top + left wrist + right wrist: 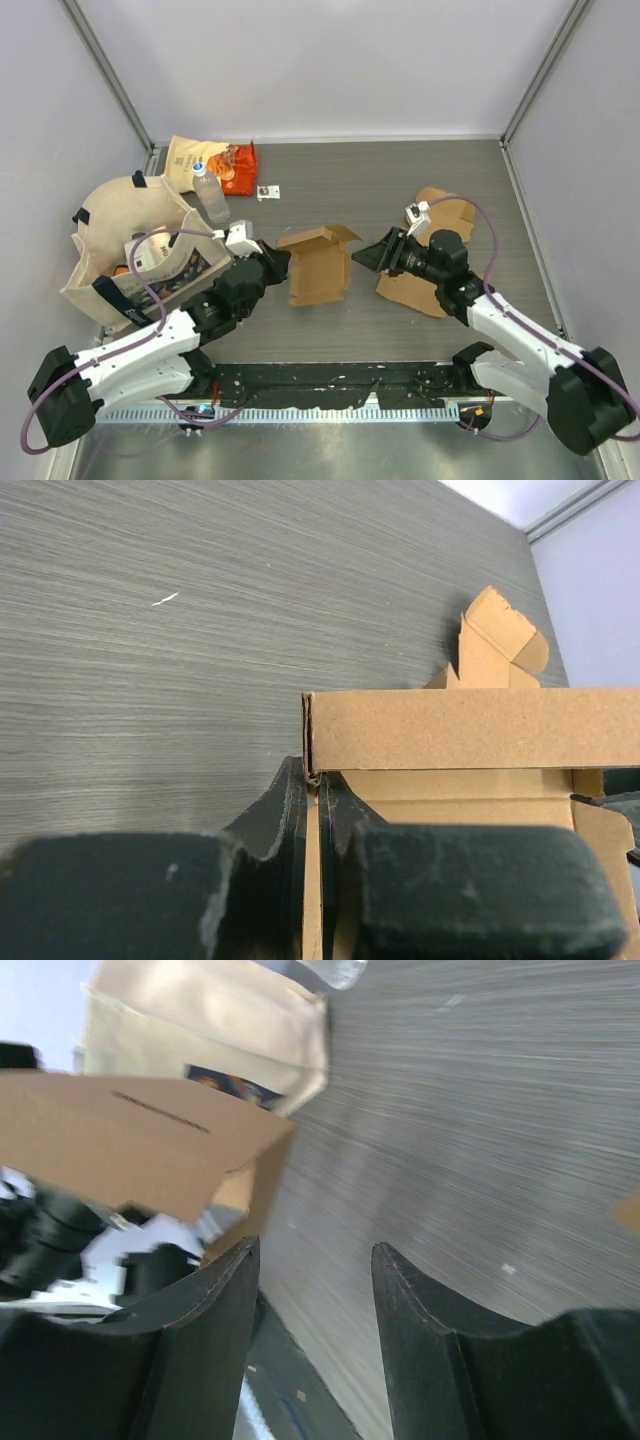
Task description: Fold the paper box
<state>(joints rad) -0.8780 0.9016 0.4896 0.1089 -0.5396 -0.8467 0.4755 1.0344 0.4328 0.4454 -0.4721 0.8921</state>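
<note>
Left end effector (273, 262) pinches the box's (320, 270) left wall; my right end effector (373, 255), agape and empty, faces its right side.

At the left edge of the grey table (400, 180) we see a cream canvas tote bag (115, 215) with its mouth open and printed packets (165, 262) inside. A clear water bottle (209, 193) stands just beside its far rim, in front of a tan snack bag (185, 153) and an orange one (238, 165). Near them sits a small white object (268, 192), perhaps a tag.
</note>
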